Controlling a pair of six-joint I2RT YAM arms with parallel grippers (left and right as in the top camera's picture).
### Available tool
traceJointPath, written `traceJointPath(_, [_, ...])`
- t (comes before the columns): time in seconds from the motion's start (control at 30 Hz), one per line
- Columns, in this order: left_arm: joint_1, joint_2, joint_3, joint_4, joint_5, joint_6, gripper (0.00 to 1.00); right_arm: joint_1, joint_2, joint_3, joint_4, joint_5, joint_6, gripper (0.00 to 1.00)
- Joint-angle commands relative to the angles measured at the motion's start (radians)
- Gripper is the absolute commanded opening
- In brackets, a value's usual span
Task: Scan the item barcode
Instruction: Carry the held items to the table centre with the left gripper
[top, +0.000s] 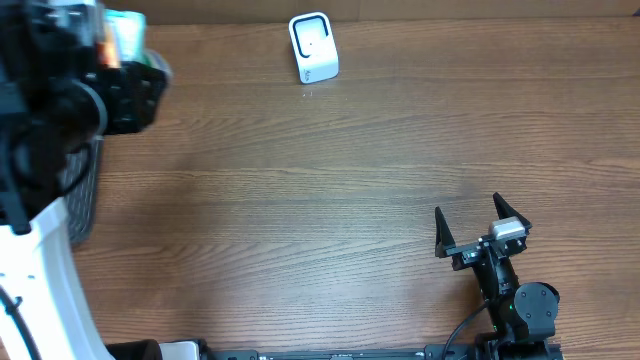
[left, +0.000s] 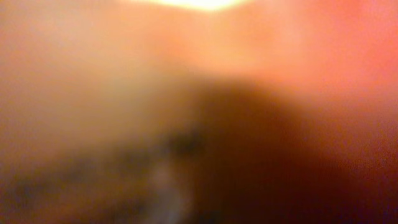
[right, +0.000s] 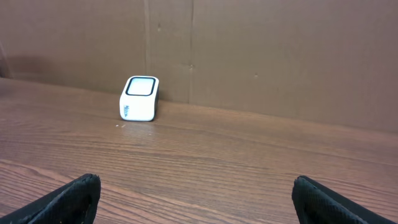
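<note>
My right pincer (top: 468, 206) is spread wide and holds nothing. Its two dark fingers (right: 69, 200) are raised over the bare table (top: 300, 200) at the near right, touching no object.

My left pincer (top: 138, 72) is raised close under the overhead camera at the far left, a dark blurred mass. It is closed on something. The left wrist view is only an orange and brown smear, as if something sits right against the lens. In the overhead view, a patch of orange and pale teal, the item (top: 120, 35), shows at that pincer's end. It is gripped, but its barcode and long axis are not readable.

The scanner (top: 313, 47) stands at the far edge of the table, just in front of the brown wall and well apart from both arms. It is a white block with a dark-rimmed window on its upper face, tilted up and toward my right arm. From overhead its long axis runs far to near, slightly skewed.

A dark mesh basket (top: 85, 195) sits at the left edge, partly under my left arm.
</note>
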Motion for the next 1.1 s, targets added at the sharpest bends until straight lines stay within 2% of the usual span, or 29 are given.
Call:
traceJointPath(0.0, [-0.103,0.005,-0.045,0.005,-0.070,-0.041,0.39,0.000,-0.008,-0.011,0.003,-0.001,-0.001,1.00])
traceJointPath(0.27, [-0.312,0.008,-0.295,0.074,-0.108,-0.107,0.39,0.000,-0.008,-0.011,0.003,-0.001,-0.001,1.00])
traceJointPath(0.43, [-0.433,0.009,-0.495,0.200,-0.108,-0.166,0.38,0.000,-0.008,-0.011,0.003,-0.001,-0.001,1.00])
traceJointPath(0.7, [-0.634,0.017,-0.789,0.481,-0.124,-0.334,0.34,0.000,-0.008,-0.011,0.003,-0.001,-0.001,1.00])
traceJointPath(0.83, [-0.732,0.080,-0.829,0.530,-0.195,-0.387,0.35,0.000,-0.008,-0.011,0.003,-0.001,-0.001,1.00])
traceJointPath(1.07, [-0.826,0.291,-0.808,0.619,-0.124,-0.427,0.36,0.000,-0.008,-0.011,0.003,-0.001,-0.001,1.00])
